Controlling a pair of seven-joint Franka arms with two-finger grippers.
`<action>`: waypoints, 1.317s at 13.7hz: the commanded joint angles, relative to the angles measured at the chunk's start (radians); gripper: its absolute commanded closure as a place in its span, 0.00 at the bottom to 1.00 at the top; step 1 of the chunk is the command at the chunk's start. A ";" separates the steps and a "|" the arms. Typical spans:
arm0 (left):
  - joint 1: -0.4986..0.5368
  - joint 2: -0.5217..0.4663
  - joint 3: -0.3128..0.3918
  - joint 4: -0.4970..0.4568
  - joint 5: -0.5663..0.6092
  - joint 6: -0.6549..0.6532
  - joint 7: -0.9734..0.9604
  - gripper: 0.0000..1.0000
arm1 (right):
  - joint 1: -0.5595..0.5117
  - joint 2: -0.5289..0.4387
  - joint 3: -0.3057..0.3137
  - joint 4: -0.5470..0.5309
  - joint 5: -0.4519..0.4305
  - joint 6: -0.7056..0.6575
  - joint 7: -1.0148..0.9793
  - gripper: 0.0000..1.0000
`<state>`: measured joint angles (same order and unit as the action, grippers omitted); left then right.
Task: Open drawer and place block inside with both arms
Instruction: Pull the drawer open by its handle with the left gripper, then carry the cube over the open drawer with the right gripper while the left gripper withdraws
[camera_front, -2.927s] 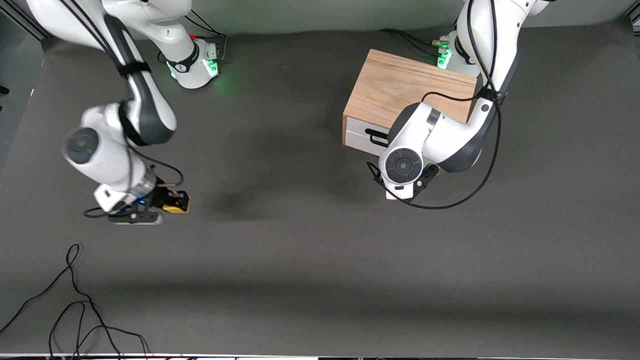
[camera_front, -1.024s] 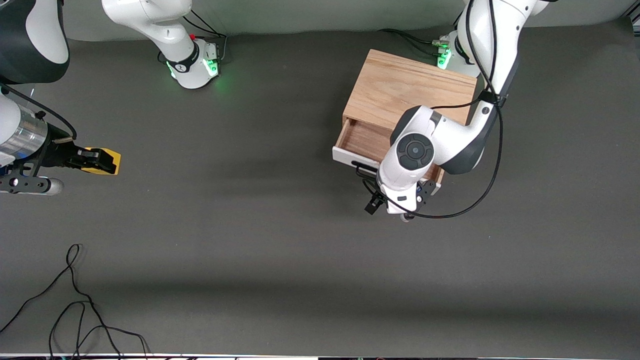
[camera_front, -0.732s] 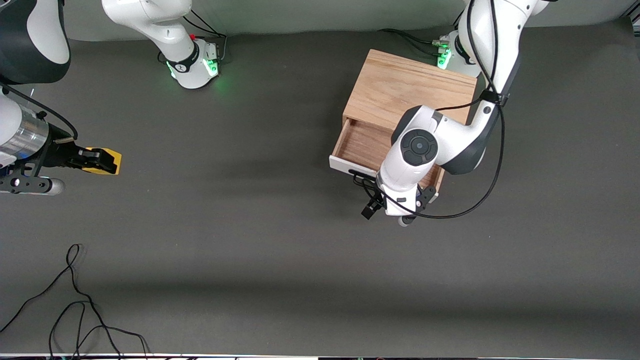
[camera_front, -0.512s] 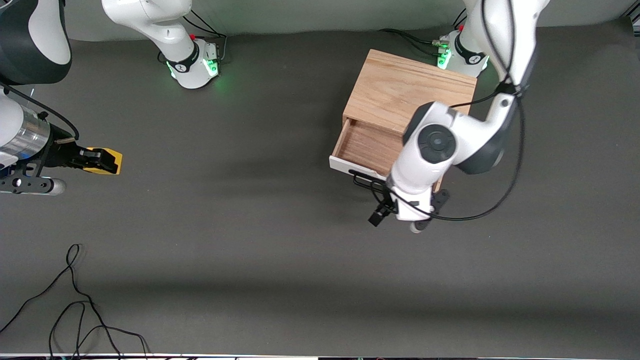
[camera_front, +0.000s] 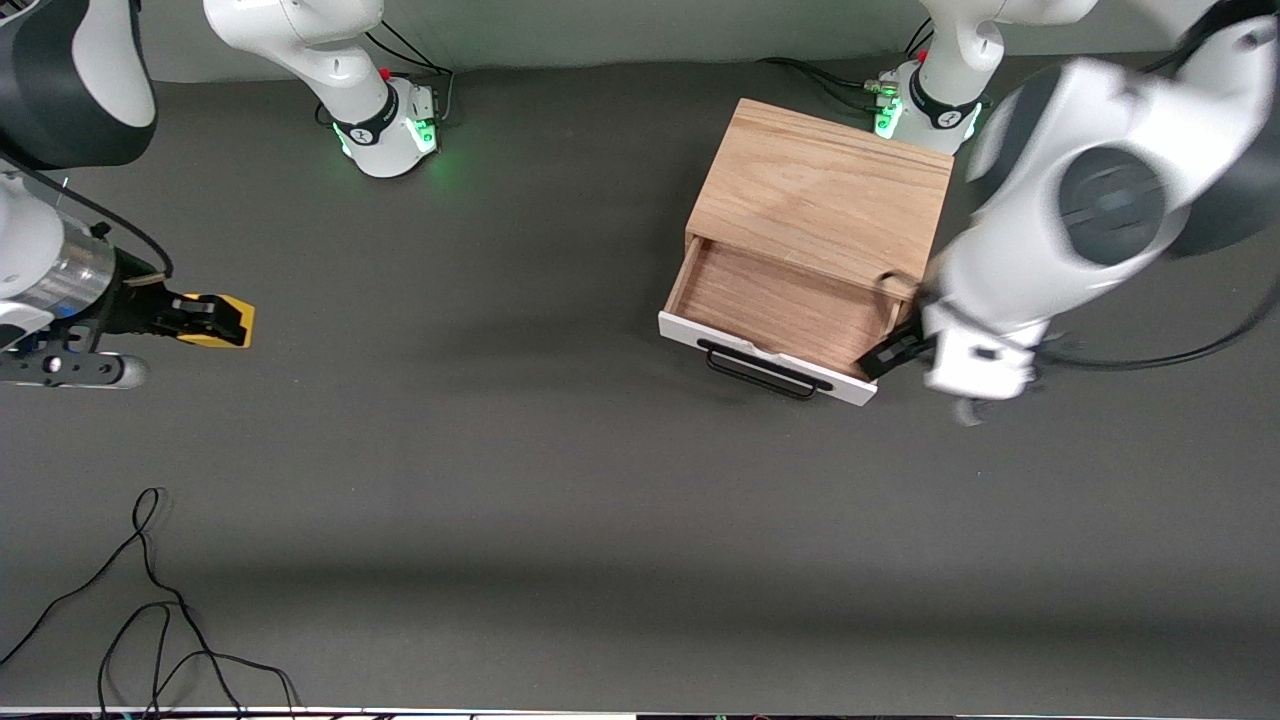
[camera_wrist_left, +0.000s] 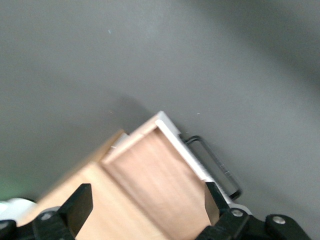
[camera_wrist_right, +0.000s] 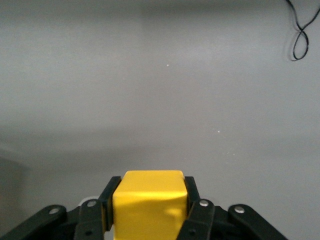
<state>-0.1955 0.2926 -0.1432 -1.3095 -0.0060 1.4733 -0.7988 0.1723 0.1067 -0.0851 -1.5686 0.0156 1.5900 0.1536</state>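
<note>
The drawer (camera_front: 785, 305) of the oak box (camera_front: 822, 190) stands pulled out, its wooden inside bare and its white front with the black handle (camera_front: 765, 372) facing the front camera. My left gripper (camera_front: 895, 352) hangs open over the drawer's corner toward the left arm's end, holding nothing. In the left wrist view the left gripper (camera_wrist_left: 146, 207) shows its fingers spread wide above the drawer (camera_wrist_left: 150, 175), beside the handle (camera_wrist_left: 216, 164). My right gripper (camera_front: 215, 318) is shut on the yellow block (camera_front: 232, 322), up over the table at the right arm's end. The right wrist view shows the block (camera_wrist_right: 150, 205) clamped in the right gripper (camera_wrist_right: 148, 192).
A loose black cable (camera_front: 150, 600) lies on the dark mat near the front camera at the right arm's end. Both green-lit arm bases (camera_front: 395, 130) stand along the table's back edge, one close beside the box.
The left arm pulled the drawer open, let go of the handle, then rose and swung toward its own end. The right gripper lifted the block and drifted slightly toward the drawer.
</note>
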 joint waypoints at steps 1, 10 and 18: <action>0.105 -0.055 -0.004 -0.001 0.008 -0.079 0.345 0.00 | 0.061 -0.013 -0.007 -0.005 0.033 -0.001 0.059 0.71; 0.163 -0.085 -0.006 -0.027 0.072 -0.114 0.671 0.00 | 0.381 0.045 -0.005 0.010 0.056 0.128 0.510 0.71; 0.192 -0.137 -0.003 -0.092 0.074 -0.079 0.687 0.00 | 0.692 0.451 -0.005 0.419 0.040 0.174 1.072 0.73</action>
<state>-0.0067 0.2287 -0.1438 -1.3186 0.0547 1.3673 -0.1316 0.8138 0.4041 -0.0766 -1.3469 0.0621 1.7893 1.1178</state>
